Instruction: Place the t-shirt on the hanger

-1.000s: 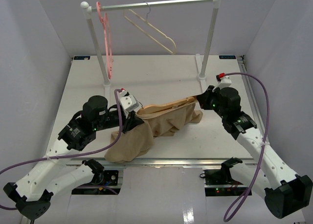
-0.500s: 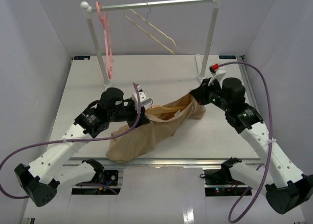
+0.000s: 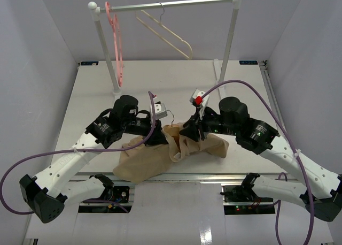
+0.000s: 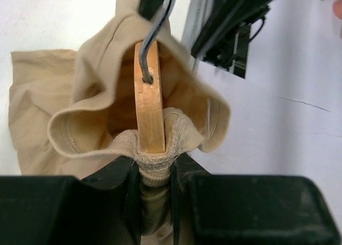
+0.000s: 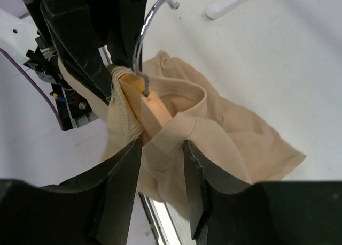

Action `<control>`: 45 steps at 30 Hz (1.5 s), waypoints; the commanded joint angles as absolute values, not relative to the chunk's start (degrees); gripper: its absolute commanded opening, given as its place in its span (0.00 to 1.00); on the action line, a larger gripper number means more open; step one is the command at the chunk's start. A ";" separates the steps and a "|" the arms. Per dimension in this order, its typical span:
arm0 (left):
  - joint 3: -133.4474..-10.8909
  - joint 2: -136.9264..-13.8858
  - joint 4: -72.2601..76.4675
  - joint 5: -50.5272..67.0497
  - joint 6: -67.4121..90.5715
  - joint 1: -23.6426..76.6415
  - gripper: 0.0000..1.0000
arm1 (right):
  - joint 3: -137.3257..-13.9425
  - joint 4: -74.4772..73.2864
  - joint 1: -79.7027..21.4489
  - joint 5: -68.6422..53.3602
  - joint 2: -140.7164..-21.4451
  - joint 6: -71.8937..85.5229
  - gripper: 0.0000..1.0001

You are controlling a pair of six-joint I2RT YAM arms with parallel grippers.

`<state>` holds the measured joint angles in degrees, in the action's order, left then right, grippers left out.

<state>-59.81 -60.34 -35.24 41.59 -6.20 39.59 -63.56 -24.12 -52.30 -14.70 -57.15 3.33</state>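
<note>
The tan t-shirt (image 3: pixel 140 167) lies bunched at the table's front middle, pulled up between both grippers. The wooden hanger (image 4: pixel 149 108) is inside its neck opening, with the metal hook (image 4: pixel 156 39) sticking out. The hook also shows in the top view (image 3: pixel 170 115). My left gripper (image 4: pixel 155 160) is shut on the shirt's collar and the hanger's end; in the top view it (image 3: pixel 162 136) is left of the bunch. My right gripper (image 5: pixel 163 144) is partly open around shirt cloth (image 5: pixel 230 132) wrapped over the hanger (image 5: pixel 155 108); in the top view it (image 3: pixel 188 132) faces the left gripper closely.
A clothes rack (image 3: pixel 165 4) stands at the back with a pink hanger (image 3: pixel 115 39) and a cream hanger (image 3: pixel 168 35) on it. Its posts (image 3: pixel 228 41) rest on the table behind the arms. The table's front edge (image 3: pixel 176 175) is just below the shirt.
My right gripper has swung left from the table's right side to the middle, folding the shirt and hanger together. My left gripper has shifted slightly right. The shirt is now bunched.
</note>
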 commanded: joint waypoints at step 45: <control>-68.70 -56.87 -39.36 15.19 1.62 40.17 0.47 | -58.24 -23.58 -52.29 -16.61 -46.50 -0.44 0.08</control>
<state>-66.60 -57.28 -35.74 23.37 0.94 40.98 -58.60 -21.34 -52.13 -18.90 -48.12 -0.60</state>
